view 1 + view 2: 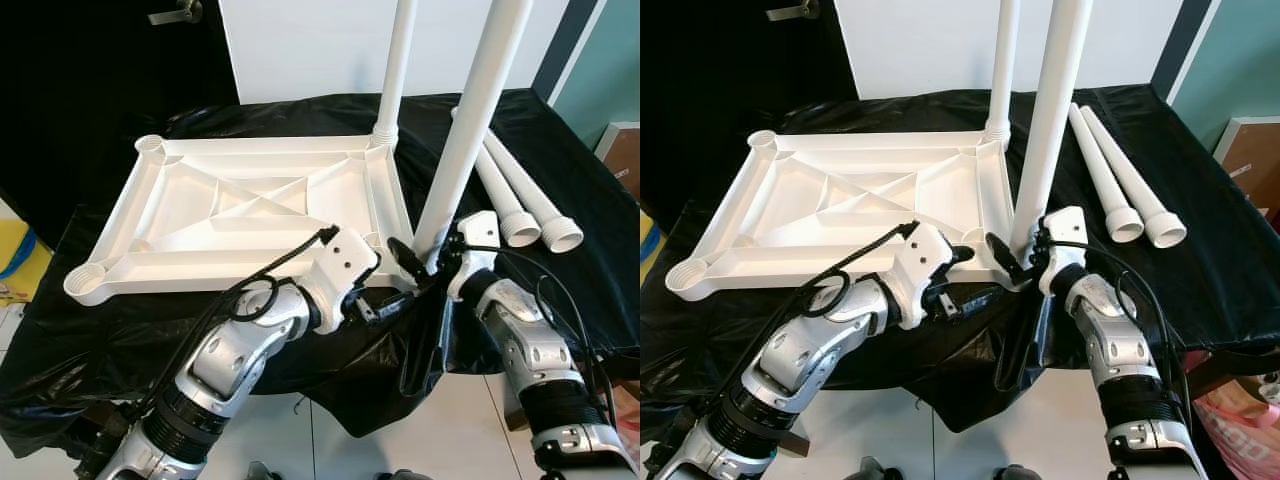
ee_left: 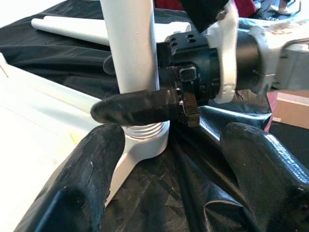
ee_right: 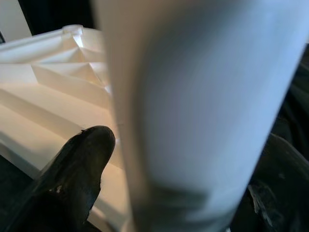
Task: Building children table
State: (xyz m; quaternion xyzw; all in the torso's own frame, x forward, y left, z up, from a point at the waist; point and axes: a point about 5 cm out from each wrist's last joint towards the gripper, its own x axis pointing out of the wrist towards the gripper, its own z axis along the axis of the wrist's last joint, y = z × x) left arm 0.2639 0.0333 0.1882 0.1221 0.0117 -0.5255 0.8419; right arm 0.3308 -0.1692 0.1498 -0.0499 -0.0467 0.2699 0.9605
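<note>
The right claw is open around the tall white plastic leg standing in the near-right corner socket of the upturned white ribbed tabletop; the left claw, fingers apart, is hovering just beside it.

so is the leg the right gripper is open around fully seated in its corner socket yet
Not fully. The leg stands upright in the near corner socket, but threads show above the socket rim. The right gripper has its fingers open around it.

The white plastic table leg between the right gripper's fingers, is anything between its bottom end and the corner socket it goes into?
Nothing visible blocks it. The white plastic table leg, between the right gripper's open fingers, already sits with its threaded end in the near corner socket of the white tabletop.
</note>
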